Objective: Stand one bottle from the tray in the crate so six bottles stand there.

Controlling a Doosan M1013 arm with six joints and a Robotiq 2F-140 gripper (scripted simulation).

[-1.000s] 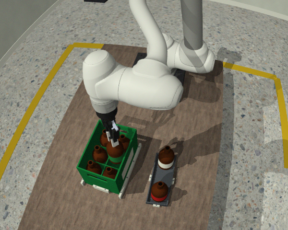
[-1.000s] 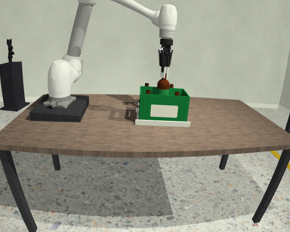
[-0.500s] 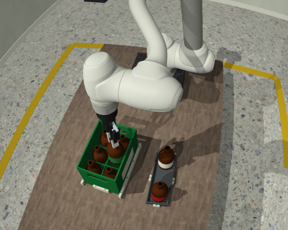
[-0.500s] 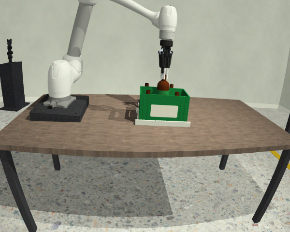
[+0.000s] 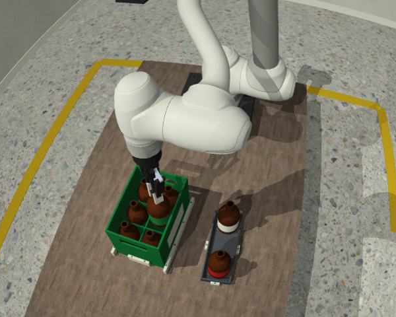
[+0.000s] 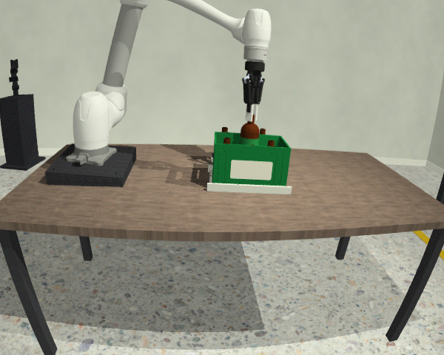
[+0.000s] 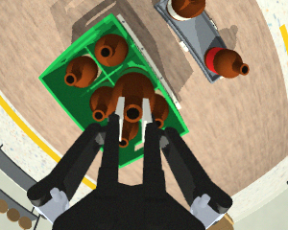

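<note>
My gripper [image 5: 155, 197] [image 6: 251, 115] [image 7: 132, 106] is shut on the neck of a brown bottle with a green label [image 5: 158, 209] [image 6: 249, 132] [image 7: 132, 88]. The bottle is upright, partly lowered into the middle cell of the tray-side row in the green crate [image 5: 123, 246] [image 6: 222, 164]. Its shoulder is above the rim, higher than the other bottles. Several other brown bottles [image 5: 136, 213] [image 7: 110, 50] stand in the remaining cells. A white-labelled bottle [image 5: 228, 216] [image 7: 187, 6] and a red-labelled bottle [image 5: 219, 264] [image 7: 227, 63] stand upright on the grey tray [image 5: 225, 242] [image 7: 197, 35].
White locating strips [image 5: 179, 235] [image 6: 249, 188] lie around the crate's base. Small white blocks [image 5: 206, 244] flank the tray. The crate's walls and dividers surround the held bottle, with other bottles close by. The tray is hidden in the exterior view. The robot base [image 6: 92, 166] stands at the table's other end.
</note>
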